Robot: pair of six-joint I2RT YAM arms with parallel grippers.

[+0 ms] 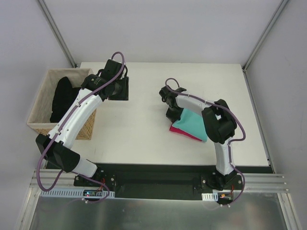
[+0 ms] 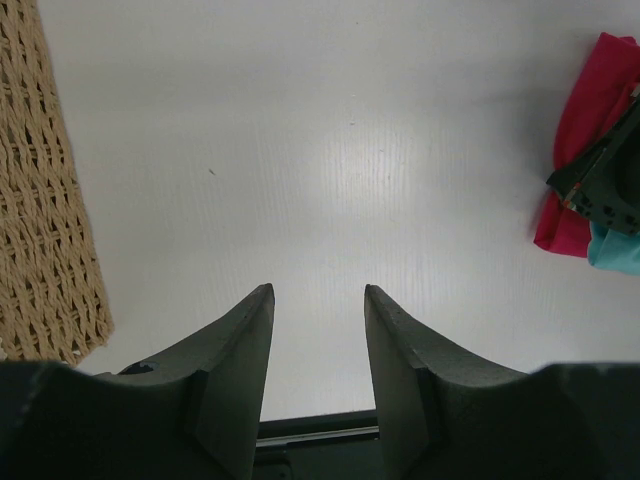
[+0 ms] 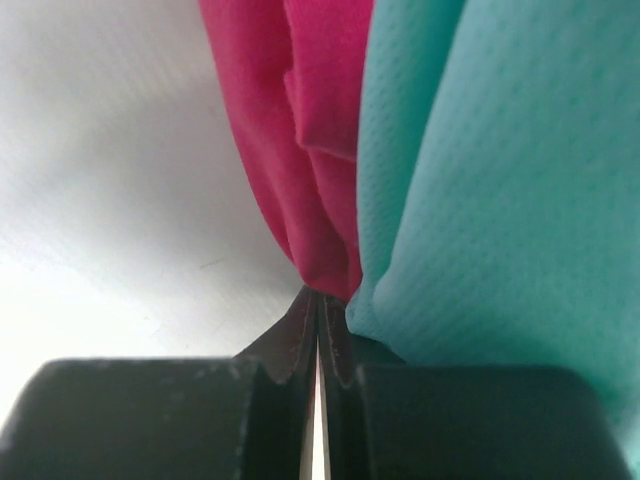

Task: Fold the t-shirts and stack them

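Note:
The teal t-shirt (image 1: 194, 123) lies folded on top of the pink t-shirt (image 1: 186, 133) at the table's middle right. My right gripper (image 1: 171, 114) is at the stack's left edge. In the right wrist view its jaws (image 3: 320, 292) are shut, tips pressed against a bunched fold of the pink t-shirt (image 3: 310, 120). No cloth shows between the fingers, and the teal t-shirt (image 3: 500, 180) bulges just to the right. My left gripper (image 1: 120, 88) hovers over bare table near the back left. It is open (image 2: 318, 290) with nothing between its fingers.
A woven basket (image 1: 41, 127) stands at the left table edge with a black garment (image 1: 62, 98) inside; its wall (image 2: 40, 200) shows in the left wrist view. White table (image 1: 139, 129) lies between the two arms.

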